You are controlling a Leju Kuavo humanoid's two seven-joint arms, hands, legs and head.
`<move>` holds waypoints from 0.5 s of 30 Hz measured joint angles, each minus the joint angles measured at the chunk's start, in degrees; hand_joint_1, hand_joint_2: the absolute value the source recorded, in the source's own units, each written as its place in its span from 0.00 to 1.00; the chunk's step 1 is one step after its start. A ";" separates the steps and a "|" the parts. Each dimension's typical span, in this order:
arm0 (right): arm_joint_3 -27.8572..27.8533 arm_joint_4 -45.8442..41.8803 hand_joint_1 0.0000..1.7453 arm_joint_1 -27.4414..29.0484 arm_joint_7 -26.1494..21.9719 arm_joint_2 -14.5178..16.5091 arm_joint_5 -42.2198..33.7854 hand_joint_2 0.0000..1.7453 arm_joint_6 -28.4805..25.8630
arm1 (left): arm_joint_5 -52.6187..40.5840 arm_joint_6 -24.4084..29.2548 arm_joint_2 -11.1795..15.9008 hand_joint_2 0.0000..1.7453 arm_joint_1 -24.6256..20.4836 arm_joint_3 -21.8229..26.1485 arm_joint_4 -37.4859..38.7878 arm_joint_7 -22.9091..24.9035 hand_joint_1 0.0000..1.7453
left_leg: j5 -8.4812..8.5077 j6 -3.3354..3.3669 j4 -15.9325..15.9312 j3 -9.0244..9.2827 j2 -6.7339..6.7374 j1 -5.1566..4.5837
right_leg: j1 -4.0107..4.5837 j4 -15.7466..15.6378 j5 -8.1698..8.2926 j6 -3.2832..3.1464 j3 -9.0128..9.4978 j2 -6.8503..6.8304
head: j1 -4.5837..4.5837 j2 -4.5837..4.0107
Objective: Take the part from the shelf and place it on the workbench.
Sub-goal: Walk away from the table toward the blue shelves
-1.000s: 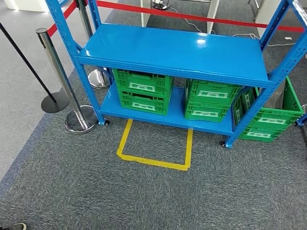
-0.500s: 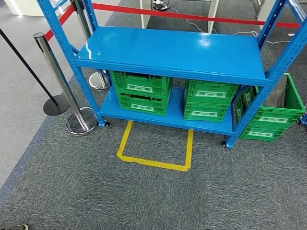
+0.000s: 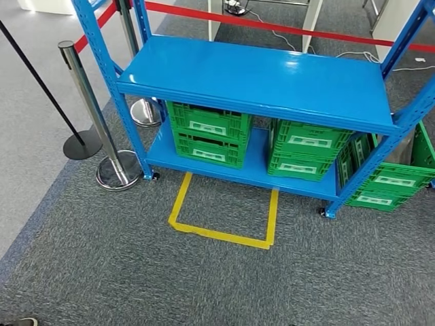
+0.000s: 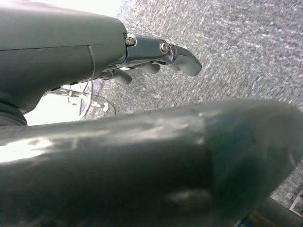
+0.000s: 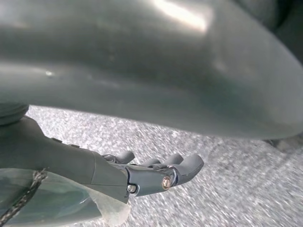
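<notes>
Blue steel makes up the shelf (image 3: 256, 75) ahead of us, its upper board bare and glossy. On the lower board sit two stacks of green crates: the left stack (image 3: 209, 132) and the right stack (image 3: 302, 149), apart with a strip of blue board between them. A third group of green crates (image 3: 389, 182) stands on the carpet just past the shelf's right post. We cannot make out the part itself; if it lies in a crate, the upper board hides it from us.

Compared with half a second ago, our whole view has shifted: the shelf now sits a little further right and lower in the picture, and the crates on the carpet are partly cut by the right edge. That is our own camera moving; the things keep their places relative to each other. The yellow tape outline (image 3: 224, 217) on the grey carpet (image 3: 153, 278) lies in front of the shelf, open toward it. A chrome barrier post (image 3: 92, 115) stands at the shelf's left corner, with a red belt (image 3: 266, 24) running behind.

Our left hand (image 4: 157, 52) hangs over the carpet holding nothing, fingers loosely extended and slightly apart. Our right hand (image 5: 157, 172) hangs likewise, fingers loose and holding nothing.
</notes>
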 joint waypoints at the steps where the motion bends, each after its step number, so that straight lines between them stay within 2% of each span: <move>1: -0.01 0.01 0.00 -0.04 0.00 -0.01 0.00 0.00 -0.01 | 0.00 0.03 -0.03 0.00 -0.03 0.00 0.00 0.01 0.00 | -0.54 -0.30 0.06 0.44 -0.05 -0.07 | 0.01 -3.43 1.57 0.00 1.63 0.04 | 0.03 -0.01; 2: -0.02 0.02 0.00 -0.10 -0.01 -0.01 0.00 0.00 -0.01 | 0.01 0.05 -0.05 0.00 -0.10 0.00 0.00 0.02 0.00 | -1.01 -0.62 0.16 0.70 -0.09 -0.14 | 0.02 -6.04 2.21 -0.22 3.06 0.10 | 0.06 -0.01; 3: -0.03 0.03 0.00 -0.15 -0.01 0.00 0.00 0.00 -0.01 | 0.01 0.06 -0.06 0.00 -0.16 0.00 0.00 0.04 0.00 | -1.37 -0.94 0.21 0.82 -0.12 -0.22 | 0.09 -7.38 2.03 -0.51 3.93 0.17 | 0.01 -0.01; 6: -0.06 0.04 0.00 -0.07 -0.01 0.02 0.03 0.00 0.02 | 0.02 0.07 -0.04 0.00 -0.24 0.01 0.00 0.19 0.00 | -2.01 -1.70 0.14 1.21 -0.14 -0.19 | 0.16 -7.91 0.90 -1.72 4.77 0.24 | -0.30 0.00; 8: -0.08 0.04 0.00 -0.02 -0.02 0.02 0.04 0.00 0.03 | 0.02 0.13 -0.03 0.00 -0.32 0.02 0.00 0.26 0.00 | -3.28 -2.33 2.68 0.35 0.02 -0.09 | -0.03 -8.15 0.41 -2.45 5.55 0.15 | -0.51 0.00; 9: -0.10 0.04 0.00 -0.05 -0.02 0.02 0.04 0.00 0.03 | 0.02 0.16 -0.03 0.00 -0.35 0.02 0.00 0.27 0.00 | -4.45 -2.63 5.83 -1.25 0.11 0.00 | -0.08 -8.22 0.10 -2.73 6.01 0.09 | -0.64 0.00; 11: -0.13 0.04 0.00 -0.12 -0.02 0.01 0.03 0.00 0.02 | 0.02 0.18 -0.03 0.00 -0.29 0.03 0.00 0.27 0.00 | -6.79 -2.98 14.04 -6.17 0.18 0.15 | -0.06 -8.24 -0.75 -3.04 6.96 0.05 | -0.73 0.00; 12: -0.14 0.04 0.00 -0.14 -0.02 0.01 0.03 0.00 0.02 | 0.04 0.16 -0.03 0.00 -0.16 0.03 0.00 0.27 0.00 | -6.86 -3.01 16.83 -8.30 0.18 0.18 | -0.05 -8.24 -1.24 -3.04 7.55 0.08 | -0.74 0.00; 13: -0.15 0.04 0.00 -0.10 -0.01 0.01 0.04 0.00 0.02 | 0.05 0.14 -0.03 0.00 -0.03 0.04 0.00 0.27 0.00 | -5.74 -2.93 17.64 -9.58 0.18 0.18 | -0.05 -8.24 -1.76 -2.99 8.24 0.12 | -0.74 0.00; 14: -0.17 0.04 0.00 -0.03 0.01 0.01 0.05 0.00 0.03 | 0.07 0.13 -0.03 0.00 0.06 0.05 0.00 0.27 0.00 | -3.35 -2.71 16.10 -9.81 0.18 0.14 | -0.04 -8.24 -2.30 -2.89 9.06 0.16 | -0.75 0.00; 15: -0.18 0.04 0.00 0.01 0.02 0.02 0.06 0.00 0.03 | 0.08 0.12 -0.03 0.00 0.10 0.05 0.00 0.30 0.00 | -0.18 -2.34 12.87 -9.27 0.18 0.06 | -0.03 -8.25 -2.87 -2.76 9.92 0.18 | -0.75 0.00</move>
